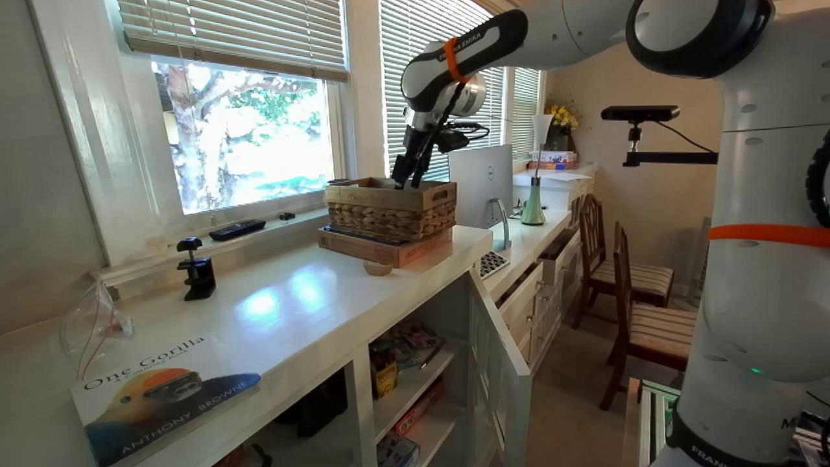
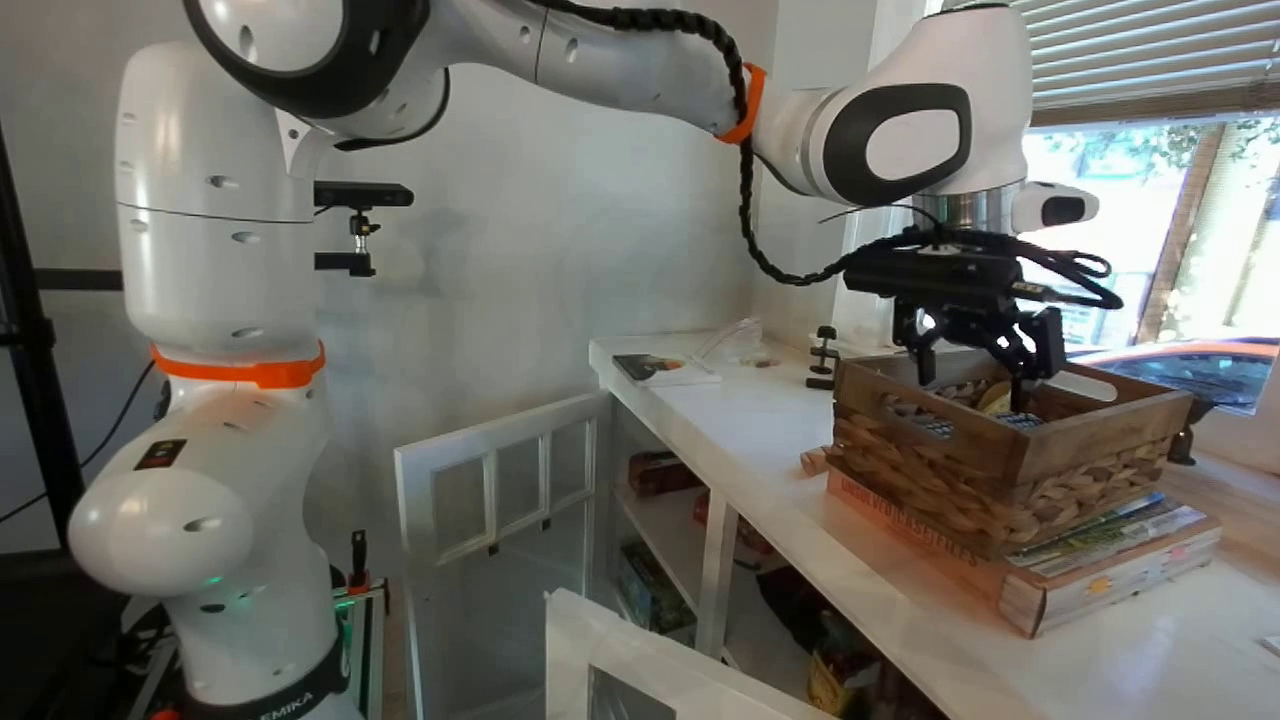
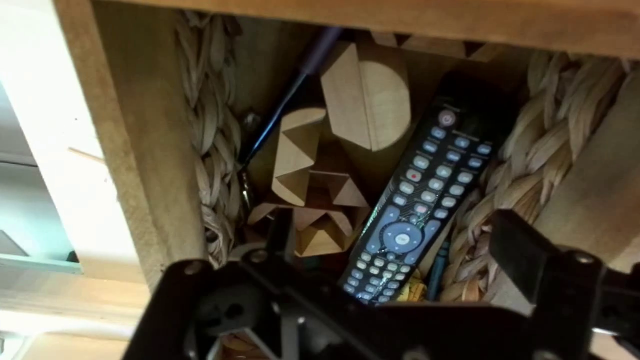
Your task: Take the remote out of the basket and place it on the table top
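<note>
1. Remote control (black, lots of btns) lies in the wicker basket, btns up, diag. in wrist view, alongside one braided side.
2. Fingers are released, spread well apart, pointing down over the basket; approx. rim height, can't tell how far tips dip in.
3. Also in basket: pale wooden blocks, some notched, next to remote; dark purple-blue pen-like stick by the braided side opp. the remote; dark teal stick btwn remote & its nearer braid; yellow item at remote's end, ID unclear.
4. Under basket: thin book/mag, then "Unsolved Case Files" box, which sits on the white tabletop.
5. On tabletop, just in front of basket in an ext. view: small tan half-round piece, right by box, material unclear.
6. Left of basket in an ext. view, nearest first: black clamp, then "One Gorilla" book & clear zip bag, all well apart from it.
7. Also left of basket, on windowsill: dark remote-looking bar; small dark bit btwn it & basket.
8. Beyond basket in an ext. view: Dell monitor, upright, w/ keyboard near it.
</note>
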### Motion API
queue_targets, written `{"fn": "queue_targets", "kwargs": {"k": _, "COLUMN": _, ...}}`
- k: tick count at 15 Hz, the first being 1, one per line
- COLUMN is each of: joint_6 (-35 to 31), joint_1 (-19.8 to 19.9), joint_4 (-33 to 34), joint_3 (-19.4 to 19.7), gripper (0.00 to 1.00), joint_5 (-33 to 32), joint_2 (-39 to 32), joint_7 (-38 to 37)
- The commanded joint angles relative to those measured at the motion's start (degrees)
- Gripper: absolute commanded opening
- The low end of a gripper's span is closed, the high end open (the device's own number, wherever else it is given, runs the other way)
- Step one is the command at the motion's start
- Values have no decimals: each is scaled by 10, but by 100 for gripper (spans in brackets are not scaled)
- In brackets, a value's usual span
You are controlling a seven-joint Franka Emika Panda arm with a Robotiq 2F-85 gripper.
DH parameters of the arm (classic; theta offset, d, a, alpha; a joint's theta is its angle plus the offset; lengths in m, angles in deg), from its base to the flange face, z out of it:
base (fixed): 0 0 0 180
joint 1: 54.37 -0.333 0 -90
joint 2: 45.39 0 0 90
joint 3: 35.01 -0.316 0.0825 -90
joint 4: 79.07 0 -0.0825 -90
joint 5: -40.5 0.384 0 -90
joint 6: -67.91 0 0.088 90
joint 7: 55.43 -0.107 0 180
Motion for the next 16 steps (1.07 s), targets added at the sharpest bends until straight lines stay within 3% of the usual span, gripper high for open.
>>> {"fn": "queue_targets", "kwargs": {"k": 1, "joint_6": -13, "joint_1": 17, "joint_4": 9, "joint_3": -12, "gripper": 100, "joint_5": 35, "joint_2": -22, "joint_7": 5}}
{"fn": "queue_targets", "kwargs": {"k": 12, "joint_6": -17, "joint_1": 24, "joint_4": 11, "joint_3": -25, "gripper": 100, "joint_5": 31, "joint_2": -31, "joint_7": 11}}
{"fn": "queue_targets", "kwargs": {"k": 16, "joint_6": -24, "joint_1": 24, "joint_4": 34, "joint_3": -20, "gripper": 100, "joint_5": 28, "joint_2": -48, "joint_7": -59}}
